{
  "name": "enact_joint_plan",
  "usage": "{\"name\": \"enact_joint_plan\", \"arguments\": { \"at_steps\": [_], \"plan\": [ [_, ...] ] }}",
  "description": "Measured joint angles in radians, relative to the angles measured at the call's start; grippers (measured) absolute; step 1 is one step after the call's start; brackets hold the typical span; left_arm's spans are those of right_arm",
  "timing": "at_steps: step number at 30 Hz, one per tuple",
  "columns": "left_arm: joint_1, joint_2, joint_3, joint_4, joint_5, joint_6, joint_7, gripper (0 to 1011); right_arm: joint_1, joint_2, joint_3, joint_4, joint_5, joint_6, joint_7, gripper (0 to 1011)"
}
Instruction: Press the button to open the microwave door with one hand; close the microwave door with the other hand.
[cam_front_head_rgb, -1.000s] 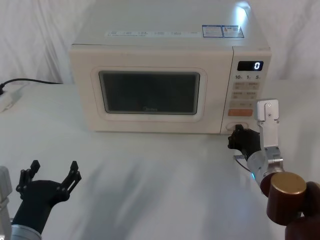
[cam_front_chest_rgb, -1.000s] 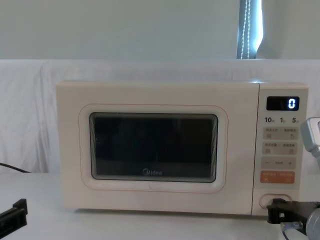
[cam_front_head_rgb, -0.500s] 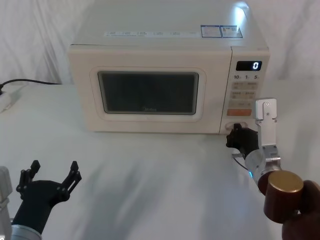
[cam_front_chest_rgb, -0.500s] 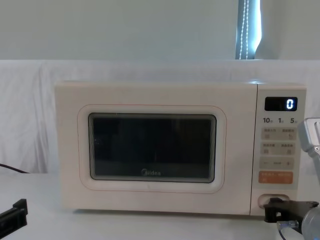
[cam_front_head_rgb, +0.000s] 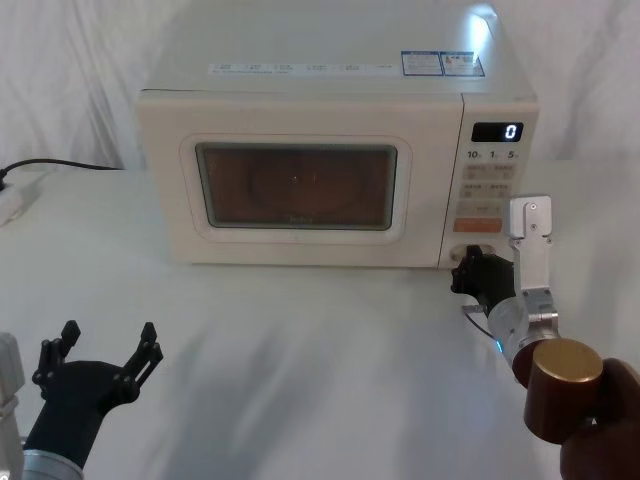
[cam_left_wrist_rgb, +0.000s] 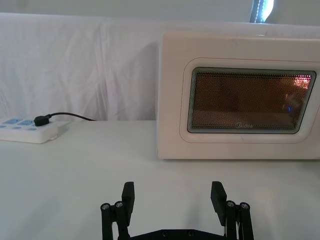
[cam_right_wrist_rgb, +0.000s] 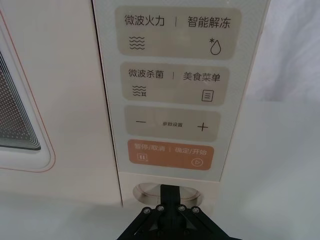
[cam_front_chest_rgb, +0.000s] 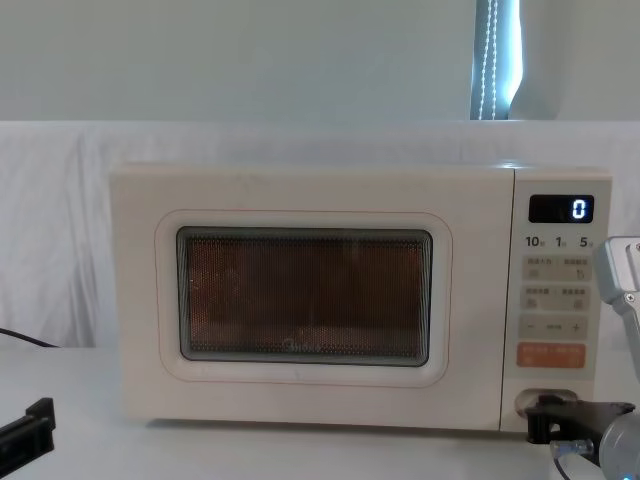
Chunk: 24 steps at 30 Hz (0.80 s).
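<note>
Right gripper (cam_right_wrist_rgb: 170, 196), fingers together, presses the button (cam_right_wrist_rgb: 170, 191) at lower centre of its wrist view; the door (cam_front_head_rgb: 296, 186) looks shut. Push straight in, firmly. Left gripper (cam_front_head_rgb: 103, 350) waits spread, lower left.

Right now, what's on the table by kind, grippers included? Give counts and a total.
Microwave: 1
Power strip: 1
Grippers: 2, left gripper open near the table's front, right gripper at the button
Total: 4
</note>
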Motion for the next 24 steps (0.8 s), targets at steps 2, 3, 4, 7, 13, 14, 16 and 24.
{"name": "enact_joint_plan", "arguments": {
  "at_steps": [2,3,4,7,13,14,16,24],
  "plan": [
    [0.0,0.0,0.0,0.0,0.0,0.0,0.0,1001,0.0,0.0,0.001,0.0,0.0,0.0,0.0,0],
    [0.0,0.0,0.0,0.0,0.0,0.0,0.0,1001,0.0,-0.001,0.001,0.0,0.0,0.0,0.0,0],
    [0.0,0.0,0.0,0.0,0.0,0.0,0.0,1001,0.0,-0.001,0.001,0.0,0.0,0.0,-0.001,0],
    [0.0,0.0,0.0,0.0,0.0,0.0,0.0,1001,0.0,-0.002,0.003,0.0,0.0,0.0,-0.001,0],
    [0.0,0.0,0.0,0.0,0.0,0.0,0.0,1001,0.003,-0.002,0.005,0.001,0.0,0.0,-0.002,0],
    [0.0,0.0,0.0,0.0,0.0,0.0,0.0,1001,0.003,-0.002,0.005,0.001,0.0,0.0,-0.002,0],
    [0.0,0.0,0.0,0.0,0.0,0.0,0.0,1001,0.005,-0.003,0.006,0.004,0.0,0.0,-0.002,0],
    [0.0,0.0,0.0,0.0,0.0,0.0,0.0,1001,0.017,-0.004,0.008,0.015,0.001,-0.004,-0.003,0]
  ]
}}
